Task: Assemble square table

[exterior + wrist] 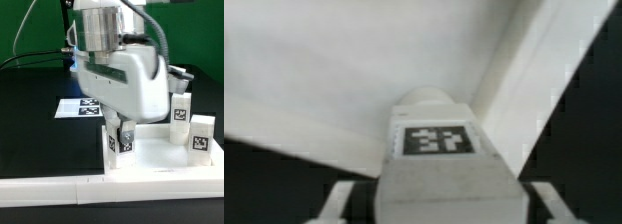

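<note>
The white square tabletop (155, 152) lies flat on the black table. Three stubby white tagged legs stand upright on it: two at the exterior view's right (181, 108) (203, 137) and one at the near left corner (115, 146). My gripper (124, 132) reaches straight down over that corner leg. In the wrist view this leg (441, 140) fills the middle, tag facing the camera, over the tabletop (331, 80). My gripper (445, 200) has a finger (345, 200) on each side of the leg, pressed against it.
The marker board (80, 106) lies behind the gripper on the black table. A long white L-shaped rail (55, 186) runs along the front edge, just before the tabletop. A green wall stands behind.
</note>
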Controlling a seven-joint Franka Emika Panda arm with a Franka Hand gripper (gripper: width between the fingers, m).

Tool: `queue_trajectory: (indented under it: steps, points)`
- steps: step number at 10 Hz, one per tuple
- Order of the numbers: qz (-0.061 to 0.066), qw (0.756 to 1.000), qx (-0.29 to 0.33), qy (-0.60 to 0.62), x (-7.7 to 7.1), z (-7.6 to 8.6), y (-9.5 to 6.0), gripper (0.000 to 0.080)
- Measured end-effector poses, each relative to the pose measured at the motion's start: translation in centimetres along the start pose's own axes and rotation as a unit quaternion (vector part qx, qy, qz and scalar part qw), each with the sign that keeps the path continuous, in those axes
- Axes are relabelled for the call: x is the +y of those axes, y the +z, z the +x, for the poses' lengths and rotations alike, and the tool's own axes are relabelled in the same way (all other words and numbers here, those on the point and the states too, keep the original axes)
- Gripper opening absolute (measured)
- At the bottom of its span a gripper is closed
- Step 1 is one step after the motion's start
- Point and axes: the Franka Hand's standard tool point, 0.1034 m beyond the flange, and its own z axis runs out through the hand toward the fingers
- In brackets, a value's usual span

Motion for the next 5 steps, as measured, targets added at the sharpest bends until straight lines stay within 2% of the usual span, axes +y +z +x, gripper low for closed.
queue_trajectory:
  steps: [1, 5]
  points:
    - [0.004, 0.998, -0.006, 0.062, 0.06, 0.11, 0.05, 0.0285]
    - [0.003, 0.984, -0.009, 0.179, 0.05, 0.16, -0.01, 0.0285]
